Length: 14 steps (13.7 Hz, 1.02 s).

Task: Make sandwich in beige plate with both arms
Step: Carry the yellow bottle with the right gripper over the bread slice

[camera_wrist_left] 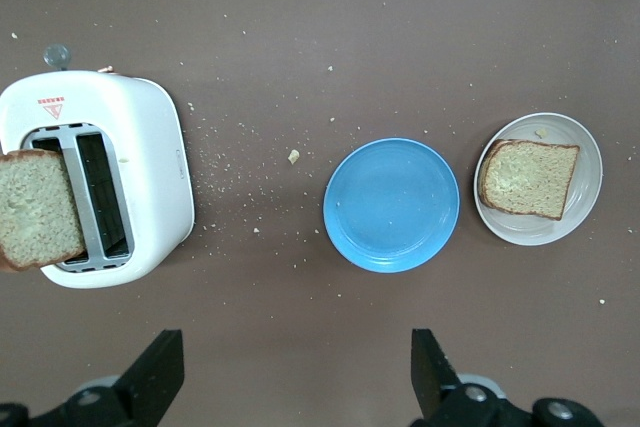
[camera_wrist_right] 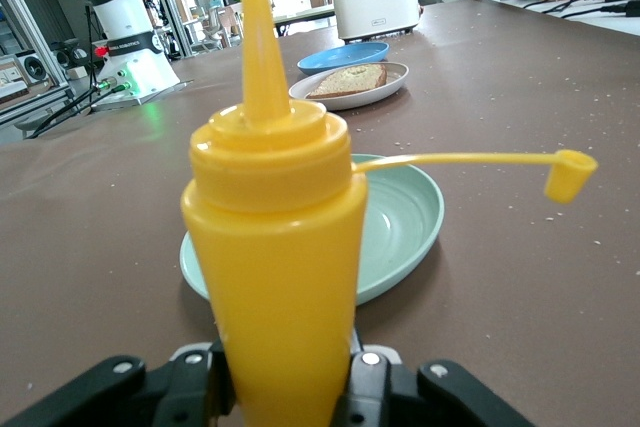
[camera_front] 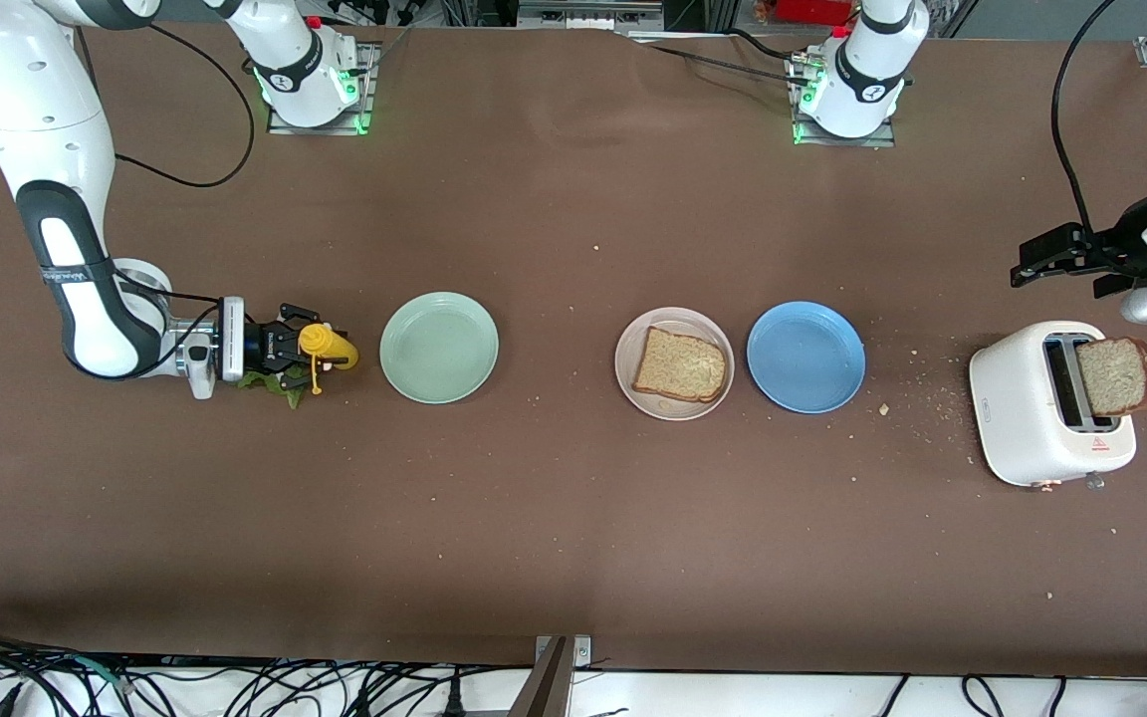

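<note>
My right gripper (camera_front: 307, 360) pinches its fingers on the yellow sauce bottle (camera_front: 327, 346) for dressing the bread slice (camera_front: 680, 364) on the beige plate (camera_front: 633, 383); left gripper (camera_wrist_left: 295, 377) hangs wide open over the counter (camera_front: 573, 518) near the toaster (camera_front: 1032, 418), where the second slice (camera_front: 1116, 374) sits.

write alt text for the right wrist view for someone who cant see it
A yellow squeeze bottle stands upright between the right gripper fingers, its cap hanging open on a thin strap. Past it on the brown table are an empty mint-green plate, the beige plate with a bread slice, a blue plate and a white toaster.
</note>
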{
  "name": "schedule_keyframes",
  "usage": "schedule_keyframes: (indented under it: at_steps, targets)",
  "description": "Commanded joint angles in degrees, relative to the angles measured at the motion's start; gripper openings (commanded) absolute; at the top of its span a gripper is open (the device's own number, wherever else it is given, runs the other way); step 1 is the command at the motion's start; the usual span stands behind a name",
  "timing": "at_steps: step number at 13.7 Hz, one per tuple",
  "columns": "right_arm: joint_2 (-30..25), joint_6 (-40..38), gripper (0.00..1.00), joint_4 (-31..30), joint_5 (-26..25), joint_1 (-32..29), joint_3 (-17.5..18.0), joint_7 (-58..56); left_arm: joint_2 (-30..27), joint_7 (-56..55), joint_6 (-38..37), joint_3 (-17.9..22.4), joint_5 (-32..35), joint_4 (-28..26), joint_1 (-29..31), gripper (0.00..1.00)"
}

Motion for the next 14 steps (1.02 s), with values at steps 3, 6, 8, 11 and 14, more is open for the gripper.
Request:
schedule_keyframes:
  at_steps: [3,6,8,11,14]
  targets:
    - [-1.54,-0.88,0.10,5.25,-4.81,0.64,1.42,13.43,-0.70,-0.23,-0.40,-0.16,-0.85,-0.64,0.14,1.00]
    - [-1.72,-0.88,0.10,12.72,-10.00,2.04,2.91,29.93,-0.70,-0.23,-0.40,-0.16,-0.85,-0.64,0.14,1.00]
    - [-2.59,-0.79,0.11,16.59,-13.34,3.36,4.58,40.58,-0.70,-0.14,-0.40,-0.16,-0.85,-0.64,0.14,1.00]
    - [-2.33,-0.09,0.12,22.83,-17.47,6.78,5.64,52.10,-0.61,-0.14,-0.40,-0.16,-0.85,-0.64,0.14,1.00]
    - [-2.42,0.52,0.12,27.05,-22.65,12.13,5.99,62.65,-0.70,-0.14,-0.40,-0.07,-0.85,-0.64,0.14,1.00]
